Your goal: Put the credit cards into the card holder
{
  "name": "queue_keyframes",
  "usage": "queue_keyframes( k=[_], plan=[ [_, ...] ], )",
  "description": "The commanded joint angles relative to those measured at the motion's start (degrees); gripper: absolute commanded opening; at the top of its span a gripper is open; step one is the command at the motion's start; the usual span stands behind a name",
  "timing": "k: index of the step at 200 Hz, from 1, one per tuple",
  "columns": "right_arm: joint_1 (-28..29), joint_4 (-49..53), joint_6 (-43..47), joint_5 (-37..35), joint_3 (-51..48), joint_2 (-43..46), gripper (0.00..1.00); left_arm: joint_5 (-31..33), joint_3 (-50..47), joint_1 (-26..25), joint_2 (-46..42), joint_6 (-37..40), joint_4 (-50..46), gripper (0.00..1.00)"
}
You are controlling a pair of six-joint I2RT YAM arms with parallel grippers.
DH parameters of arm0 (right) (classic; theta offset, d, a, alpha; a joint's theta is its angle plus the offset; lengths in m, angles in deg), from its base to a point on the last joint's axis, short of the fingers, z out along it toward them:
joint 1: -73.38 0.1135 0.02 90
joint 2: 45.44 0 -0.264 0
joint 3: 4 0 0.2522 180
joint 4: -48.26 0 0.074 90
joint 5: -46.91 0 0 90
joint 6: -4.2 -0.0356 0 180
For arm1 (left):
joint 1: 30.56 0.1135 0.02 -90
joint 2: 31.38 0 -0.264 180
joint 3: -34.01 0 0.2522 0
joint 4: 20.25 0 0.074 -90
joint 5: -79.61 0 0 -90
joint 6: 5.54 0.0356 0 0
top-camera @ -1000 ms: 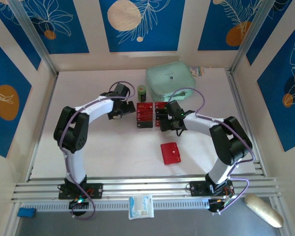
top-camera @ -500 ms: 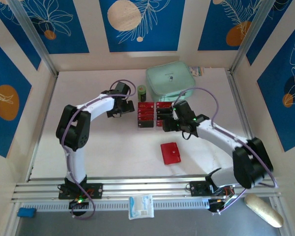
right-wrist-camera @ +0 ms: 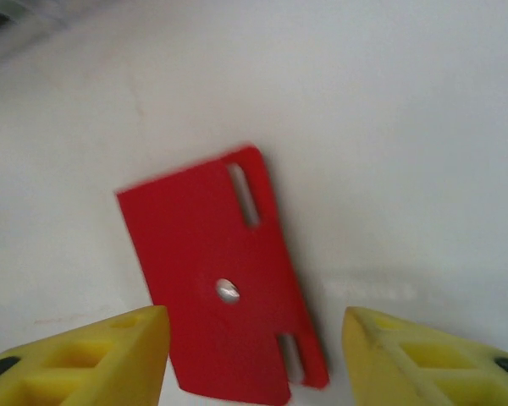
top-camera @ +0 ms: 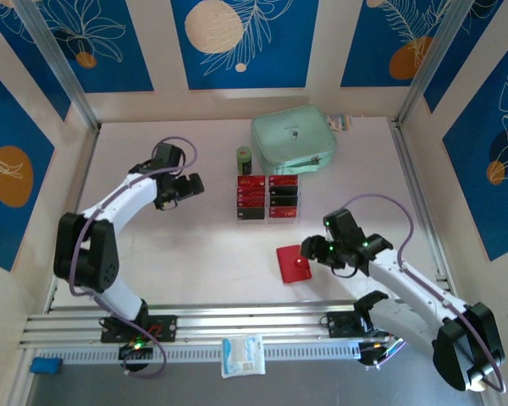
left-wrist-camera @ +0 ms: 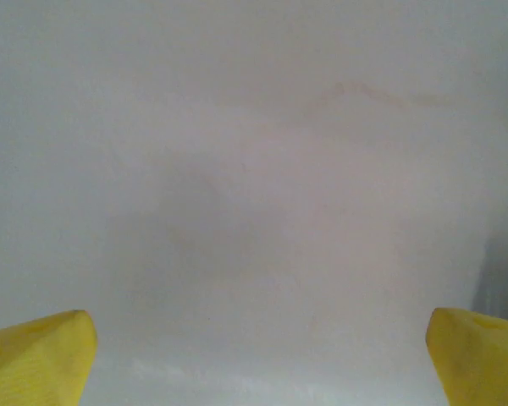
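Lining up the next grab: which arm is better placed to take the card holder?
Right, most likely. The right fingers stand open with the red card holder lying between them in the wrist view. The left fingers hang open over bare table, left of the credit cards.

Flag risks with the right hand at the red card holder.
1. The card holder lies flat and thin on the table. The right hand, jaws apart over its near edge, may shove it rather than pinch it.
2. It is closed, stud up, and the left hand hangs open over bare table far off, so nothing would brace it for opening.
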Motion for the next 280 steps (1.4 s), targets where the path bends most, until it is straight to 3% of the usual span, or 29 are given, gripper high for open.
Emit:
queue_keyframes(
  k=[1, 37, 76, 161, 206, 280],
  plan=[
    [1.1, 1.4, -9.4, 3.1, -3.0, 3.4, 0.53, -9.2, -7.1, -2.3, -4.9, -2.8, 2.5, 1.00],
    [3.6, 0.7, -12.7, 2.7, -5.9, 4.9, 0.51, -10.7, -14.4, -7.5, -11.3, -8.2, 6.6, 1.00],
    [5.0, -1.4, -13.4, 3.1, -7.0, 3.5, 0.50, -9.2, -15.4, -11.0, -13.4, -10.4, 7.1, 1.00],
    [5.2, -8.8, -14.0, 6.2, -8.1, -0.7, 0.50, -8.7, -15.4, -13.5, -11.8, -11.7, 8.6, 1.00],
    [5.2, -12.6, -14.5, 7.2, -9.3, -2.3, 0.39, -8.4, -15.4, -13.9, -11.9, -11.8, 8.9, 1.00],
    [5.4, -15.2, -15.5, 6.6, -11.5, -3.1, 0.36, -8.8, -15.6, -14.4, -11.5, -12.0, 9.8, 1.00]
  ],
)
